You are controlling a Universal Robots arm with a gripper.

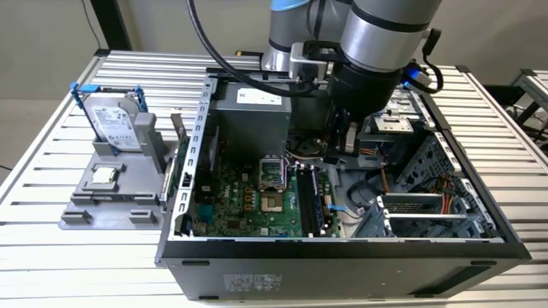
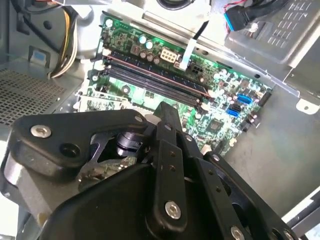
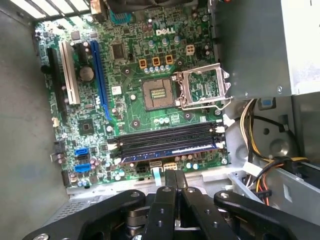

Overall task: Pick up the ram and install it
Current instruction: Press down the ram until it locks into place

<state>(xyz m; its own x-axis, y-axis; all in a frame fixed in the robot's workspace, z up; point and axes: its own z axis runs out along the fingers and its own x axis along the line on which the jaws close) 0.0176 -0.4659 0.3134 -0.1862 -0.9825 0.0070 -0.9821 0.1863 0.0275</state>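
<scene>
In the first wrist view the tool (image 3: 172,176) hangs with its fingertips pressed together, nothing visible between them. Just beyond, the ram (image 3: 170,152) appears seated edge-up in the nearest slot of the motherboard (image 3: 130,75), inside the open computer case (image 1: 342,256) mid-counter (image 1: 51,256). The stick is likely light, stiff and fragile; it is best held by its long top edge.
</scene>
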